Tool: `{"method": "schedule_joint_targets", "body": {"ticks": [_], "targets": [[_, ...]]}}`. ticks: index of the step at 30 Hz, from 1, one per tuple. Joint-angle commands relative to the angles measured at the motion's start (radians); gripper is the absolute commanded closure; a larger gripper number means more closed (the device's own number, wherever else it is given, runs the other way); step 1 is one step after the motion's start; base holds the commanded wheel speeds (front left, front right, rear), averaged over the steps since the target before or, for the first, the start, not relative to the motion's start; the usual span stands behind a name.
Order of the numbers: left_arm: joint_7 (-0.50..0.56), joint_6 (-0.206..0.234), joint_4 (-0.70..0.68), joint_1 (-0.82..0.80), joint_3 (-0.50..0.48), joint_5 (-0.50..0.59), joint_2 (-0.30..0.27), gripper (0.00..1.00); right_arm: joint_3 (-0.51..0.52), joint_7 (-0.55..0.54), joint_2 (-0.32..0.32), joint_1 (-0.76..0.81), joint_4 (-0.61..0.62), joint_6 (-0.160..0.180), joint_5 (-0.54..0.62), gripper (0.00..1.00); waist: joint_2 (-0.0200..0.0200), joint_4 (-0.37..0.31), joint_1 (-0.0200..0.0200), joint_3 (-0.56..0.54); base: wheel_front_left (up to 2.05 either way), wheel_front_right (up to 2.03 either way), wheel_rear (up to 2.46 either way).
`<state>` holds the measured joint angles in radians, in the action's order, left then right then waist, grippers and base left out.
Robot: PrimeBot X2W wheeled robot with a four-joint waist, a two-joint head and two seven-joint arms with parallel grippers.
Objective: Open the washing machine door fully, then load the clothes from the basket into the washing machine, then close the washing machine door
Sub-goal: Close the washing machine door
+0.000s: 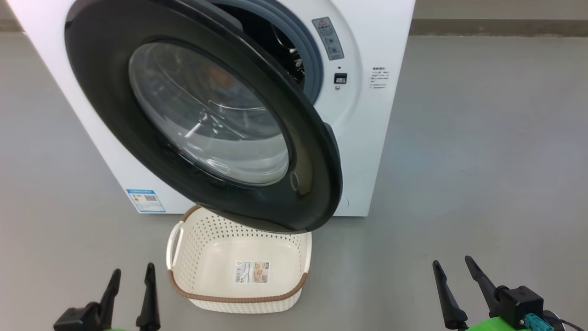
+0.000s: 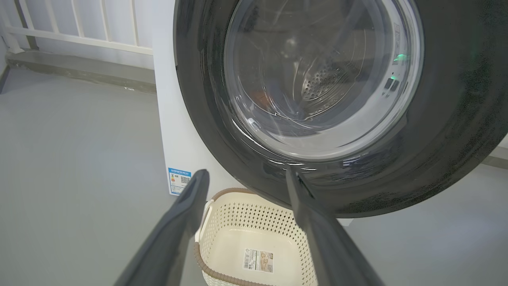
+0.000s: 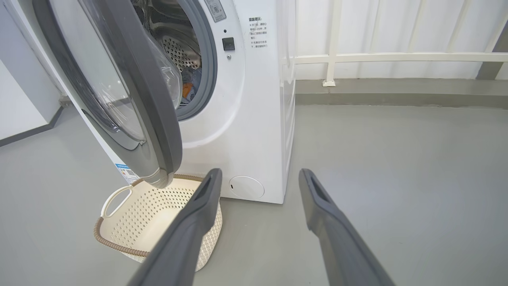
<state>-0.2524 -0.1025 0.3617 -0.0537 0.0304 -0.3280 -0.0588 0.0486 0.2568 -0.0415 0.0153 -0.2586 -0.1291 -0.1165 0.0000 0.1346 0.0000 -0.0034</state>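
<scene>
A: What's the biggest thing to deal with?

B: The washing machine (image 1: 367,138), a heavy white box that won't shift. Its drum (image 3: 174,47) holds the clothes (image 3: 190,85): blue fabric with a patch of orange lies low behind the grey gasket (image 3: 208,71).

A: And the washing machine door (image 1: 206,115)?

B: It stands part-way open and hangs over the back end of the basket. I'd say it is rigid and fairly heavy on its hinge, so it should swing in one smooth arc. The black rim is glossy and probably slippery, and the glass bulge gives no grip. A flat push on the rim's right side, away from the hinge, looks safest.

A: Is anything in the basket (image 1: 197,248)?

B: No garments, only a sticker label (image 1: 251,272) on its floor. It sits on the grey floor, close in front of the machine. It looks light and would slide easily if knocked.

A: What about the claws?

B: The left gripper (image 1: 133,270) and the right gripper (image 1: 451,261) both have their fingers spread apart and hold nothing. They sit low on either side of the basket, well clear of the door.

A: So what's left?

B: Closing the door, I'd judge.
</scene>
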Motion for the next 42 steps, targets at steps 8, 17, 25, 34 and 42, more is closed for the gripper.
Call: {"method": "schedule_joint_targets", "body": {"ticks": [8, 17, 25, 34, 42], "targets": [[-0.009, -0.016, -0.045, 0.023, -0.089, 0.050, 0.000, 0.00, -0.014, 0.005, -0.013, -0.040, 0.000, -0.002, 0.018, 0.00, 0.0000, 0.033, 0.0000, -0.014, 0.00, 0.00, 0.00], [-0.009, -0.024, -0.050, 0.031, -0.102, 0.056, 0.006, 0.00, -0.004, 0.005, -0.012, -0.052, -0.018, -0.002, 0.023, 0.00, 0.0000, 0.058, 0.0000, -0.014, 0.00, 0.00, 0.00], [-0.009, -0.026, -0.054, 0.038, -0.115, 0.050, 0.008, 0.00, 0.002, 0.005, -0.012, -0.060, -0.015, -0.002, 0.016, 0.00, 0.0000, 0.063, 0.0000, -0.011, 0.00, 0.00, 0.00], [-0.009, -0.027, -0.059, 0.040, -0.111, 0.025, 0.008, 0.00, 0.013, 0.005, -0.021, -0.085, -0.036, -0.002, 0.006, 1.00, 0.0000, 0.067, 0.0000, -0.007, 0.00, 0.00, 0.00], [-0.009, -0.027, -0.060, 0.043, -0.110, 0.026, 0.008, 0.00, 0.043, 0.005, -0.018, -0.160, 0.020, -0.002, -0.018, 1.00, 0.0000, 0.068, 0.0000, 0.004, 0.00, 0.00, 0.00]]}}
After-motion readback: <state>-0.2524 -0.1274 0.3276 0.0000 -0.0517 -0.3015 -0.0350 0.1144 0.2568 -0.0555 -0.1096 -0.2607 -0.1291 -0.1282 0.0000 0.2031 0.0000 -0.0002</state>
